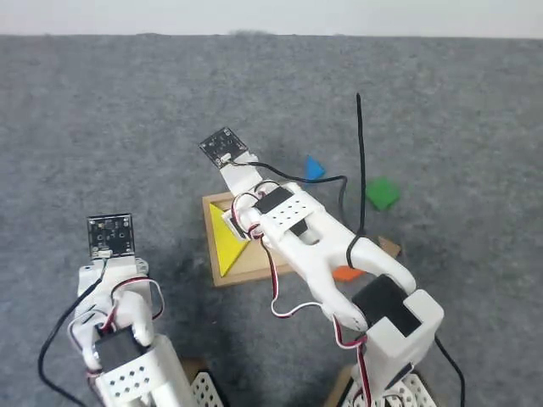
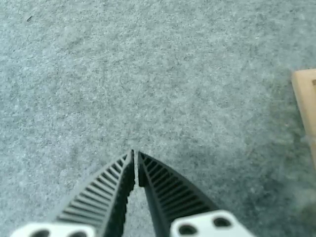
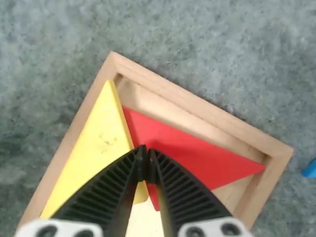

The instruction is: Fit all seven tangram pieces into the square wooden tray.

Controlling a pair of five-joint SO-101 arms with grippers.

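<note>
The tray [image 3: 197,104] lies on the grey worktop [image 1: 127,110] directly under the right gripper [image 3: 144,149]. A yellow triangle [image 3: 96,148] sits in it along one rim and a red triangle [image 3: 197,153] lies beside it, the two meeting edge to edge. The right gripper's tips hang over that seam, the jaws clenched together with nothing between them; whether they touch the pieces I cannot tell. A strip of bare tray floor shows between the red triangle and the far rim, and more at the corner past its point.

Outside the tray, a blue piece [image 1: 314,168] lies near its far corner, a green piece [image 1: 382,193] lies further out on the same side, and an orange piece [image 1: 346,273] is partly hidden beneath the right arm.

The left gripper [image 2: 135,154] hovers over bare carpet, well apart from the tray's rim [image 2: 305,94]; its jaws are pressed together, holding nothing; open worktop lies all around it.
</note>
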